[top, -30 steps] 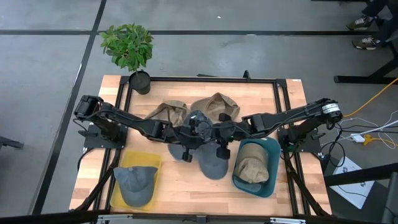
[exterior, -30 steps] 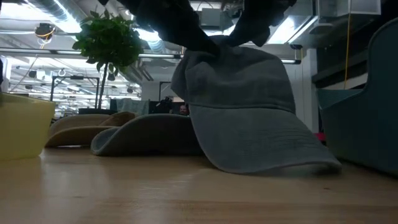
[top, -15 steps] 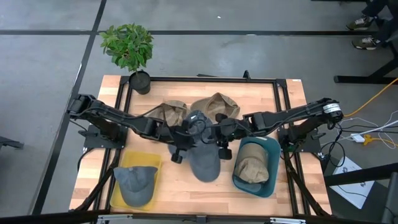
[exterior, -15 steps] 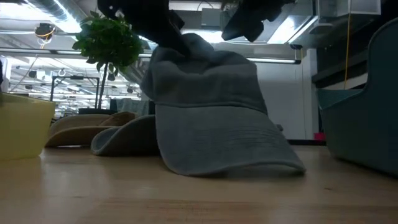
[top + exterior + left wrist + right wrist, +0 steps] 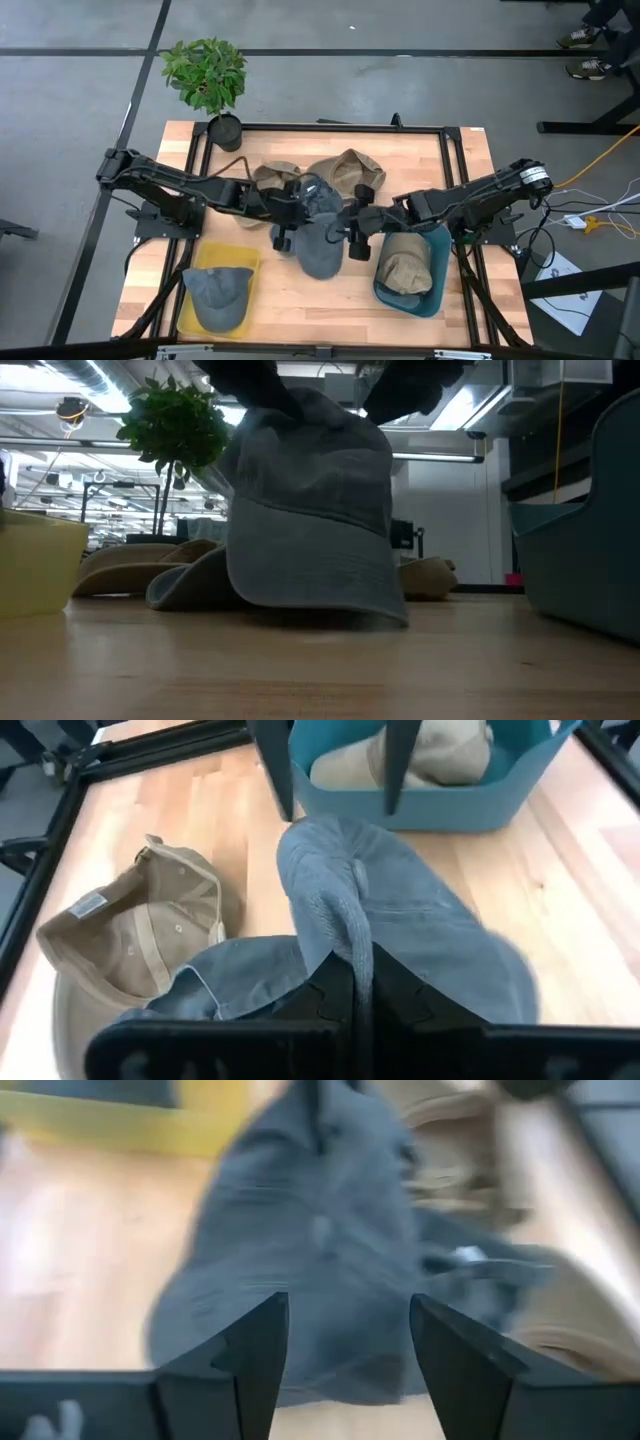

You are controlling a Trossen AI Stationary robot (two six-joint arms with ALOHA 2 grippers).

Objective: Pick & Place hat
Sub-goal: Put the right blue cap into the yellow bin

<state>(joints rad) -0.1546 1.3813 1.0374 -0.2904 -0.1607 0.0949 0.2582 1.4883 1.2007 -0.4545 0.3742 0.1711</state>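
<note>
High view: straight down over the whole table (image 5: 300,300) and both arms, floor around. Low view: at tabletop level, facing across into the room, very near the grey hat (image 5: 310,510). Left wrist view: looking down close on that hat (image 5: 400,920), toward the teal bin (image 5: 440,795). Right wrist view: close on the same hat (image 5: 300,1240). Shared by all four: the hat.

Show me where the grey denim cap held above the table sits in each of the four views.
High view: grey denim cap at table centre, between both arms.
Low view: it fills the middle, hanging, brim nearly at the wood.
Left wrist view: centre, pinched in the left claw.
Right wrist view: centre, beyond the open right claw.
Shared landmark: teal plastic bin, also seen in the low and left wrist views.
</note>
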